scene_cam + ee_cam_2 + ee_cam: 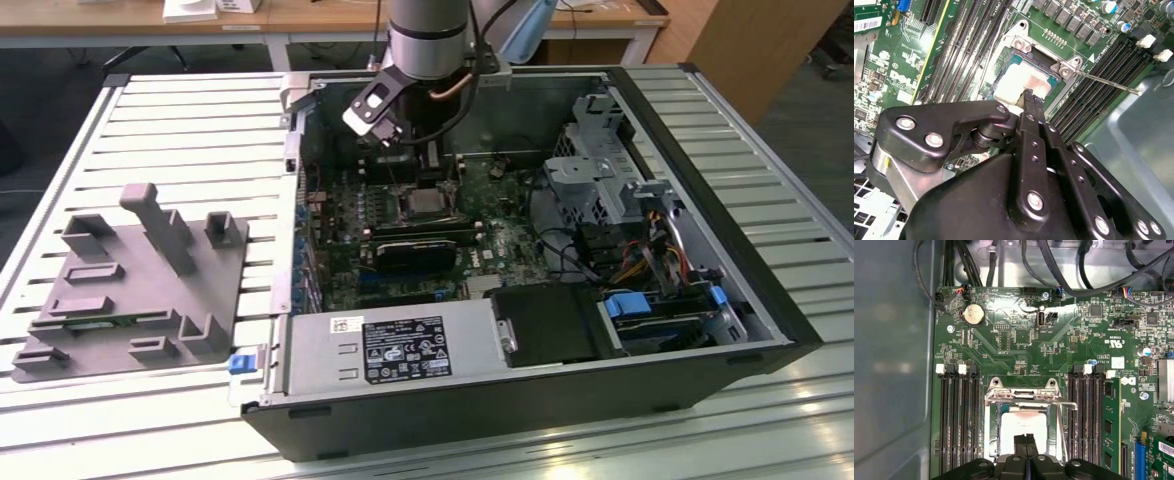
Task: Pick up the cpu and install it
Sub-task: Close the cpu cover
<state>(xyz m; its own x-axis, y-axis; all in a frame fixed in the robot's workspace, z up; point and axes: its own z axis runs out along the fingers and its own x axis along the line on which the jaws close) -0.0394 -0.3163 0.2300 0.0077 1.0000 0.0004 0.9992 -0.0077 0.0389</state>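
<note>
The cpu (pixel 1021 424) is a shiny silver square lying flat in the motherboard socket, also seen as cpu (pixel 1015 80) and, in the exterior view, as cpu (pixel 426 205) in the middle of the green board. My gripper (pixel 1025 439) hangs straight over it inside the open computer case, its two black fingers pressed together with nothing between them. In the second wrist view the gripper (pixel 1029 95) ends right over the chip's edge; I cannot tell whether it touches. In the exterior view the gripper (pixel 430 168) is just above the socket.
A metal socket frame (pixel 1024 396) and a thin lever rod (pixel 1109 85) lie around the chip. Memory slots (pixel 959 425) flank it, with a memory stick (pixel 1111 425) in one. A grey block with upright posts (pixel 127 285) stands outside the case, at the exterior view's left. The power supply (pixel 387 345) sits near the case front.
</note>
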